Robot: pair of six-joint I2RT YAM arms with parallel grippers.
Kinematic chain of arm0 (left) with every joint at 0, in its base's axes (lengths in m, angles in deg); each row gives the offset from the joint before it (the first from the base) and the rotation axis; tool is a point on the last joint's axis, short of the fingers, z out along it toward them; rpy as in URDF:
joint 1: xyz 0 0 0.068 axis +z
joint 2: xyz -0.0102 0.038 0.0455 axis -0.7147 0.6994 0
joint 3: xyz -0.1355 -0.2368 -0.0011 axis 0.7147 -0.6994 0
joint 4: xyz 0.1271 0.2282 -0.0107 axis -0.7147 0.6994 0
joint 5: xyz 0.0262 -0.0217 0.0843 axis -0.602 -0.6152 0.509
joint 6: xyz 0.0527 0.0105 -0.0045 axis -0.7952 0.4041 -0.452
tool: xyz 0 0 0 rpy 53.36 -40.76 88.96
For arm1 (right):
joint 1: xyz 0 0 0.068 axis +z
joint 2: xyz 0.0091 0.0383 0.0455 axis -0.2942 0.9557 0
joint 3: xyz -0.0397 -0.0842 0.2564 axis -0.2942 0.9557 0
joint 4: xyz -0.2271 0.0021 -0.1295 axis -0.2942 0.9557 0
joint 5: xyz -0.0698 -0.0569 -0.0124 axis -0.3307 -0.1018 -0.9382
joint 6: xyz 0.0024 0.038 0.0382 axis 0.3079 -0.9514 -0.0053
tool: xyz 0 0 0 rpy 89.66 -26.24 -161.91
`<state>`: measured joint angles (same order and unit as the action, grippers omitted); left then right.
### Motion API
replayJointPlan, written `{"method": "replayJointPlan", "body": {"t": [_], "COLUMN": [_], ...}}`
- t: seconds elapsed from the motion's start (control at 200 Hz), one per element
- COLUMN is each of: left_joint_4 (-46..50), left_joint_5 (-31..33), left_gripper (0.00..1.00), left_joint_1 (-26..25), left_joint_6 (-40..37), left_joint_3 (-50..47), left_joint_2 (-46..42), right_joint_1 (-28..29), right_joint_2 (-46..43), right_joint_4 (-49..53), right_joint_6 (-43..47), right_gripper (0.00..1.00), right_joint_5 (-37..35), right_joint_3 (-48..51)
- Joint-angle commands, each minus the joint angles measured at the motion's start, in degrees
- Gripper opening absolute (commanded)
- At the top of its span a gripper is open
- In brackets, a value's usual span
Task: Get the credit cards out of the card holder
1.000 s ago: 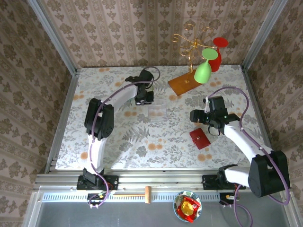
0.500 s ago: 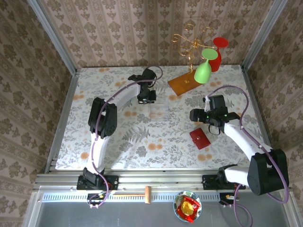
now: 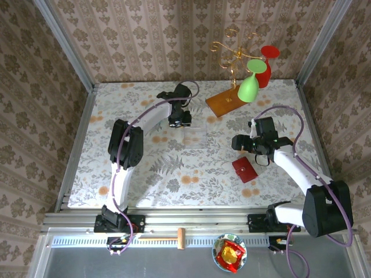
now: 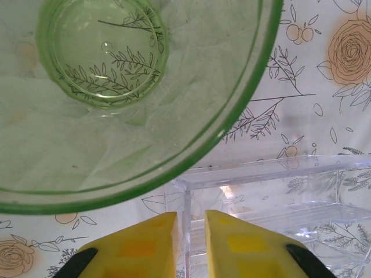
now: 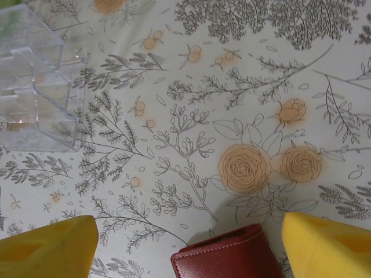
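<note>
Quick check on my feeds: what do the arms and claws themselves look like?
The left arm and right arm are white links with black joints, each trailing a purple cable. The left claw and right claw have blocky yellow fingers.

card holder (image 5: 223, 258): red leather-look, stitched edge, soft sheen
clear box (image 4: 272, 191): transparent hard plastic, glossy
green bowl (image 4: 104, 75): translucent, smooth, shiny
table (image 5: 243, 75): matt covering, floral print
left fingers (image 4: 145, 246): yellow, matt plastic look

Light: bright, even, diffuse.
Shadows: soft, just ahead of the right gripper (image 5: 185, 246).
Glare: on clear box (image 4: 272, 197) ahead of left gripper (image 4: 191, 234).
</note>
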<state>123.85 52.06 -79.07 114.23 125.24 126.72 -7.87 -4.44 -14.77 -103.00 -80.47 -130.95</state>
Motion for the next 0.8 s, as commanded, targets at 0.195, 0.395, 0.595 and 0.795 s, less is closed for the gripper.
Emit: {"method": "replayJointPlan", "body": {"t": [0.195,0.395,0.595,0.795], "left_joint_4": [-0.42,-2.27,-4.51,-6.64], "left_joint_5": [-1.55,-2.43,-2.9,-2.82], "left_gripper": [0.27,0.31,0.32,0.33], "left_joint_1": [-0.03,0.71,2.32,4.84], "left_joint_6": [-0.12,-0.72,-1.29,-1.87], "left_joint_3": [-2.19,-5.69,-10.96,-17.74], "left_joint_2": [-5.87,-9.23,-14.34,-20.33], "right_joint_1": [-0.36,-0.36,-0.29,1.42], "right_joint_2": [4.16,9.34,12.79,14.89], "right_joint_4": [5.01,4.8,3.36,1.79], "right_joint_6": [-4.38,-4.65,-4.85,-5.84], "right_gripper": [0.85,0.85,0.85,0.85], "right_joint_5": [0.96,3.65,5.13,7.17], "right_joint_3": [-1.65,-2.29,-2.16,-2.85]}}
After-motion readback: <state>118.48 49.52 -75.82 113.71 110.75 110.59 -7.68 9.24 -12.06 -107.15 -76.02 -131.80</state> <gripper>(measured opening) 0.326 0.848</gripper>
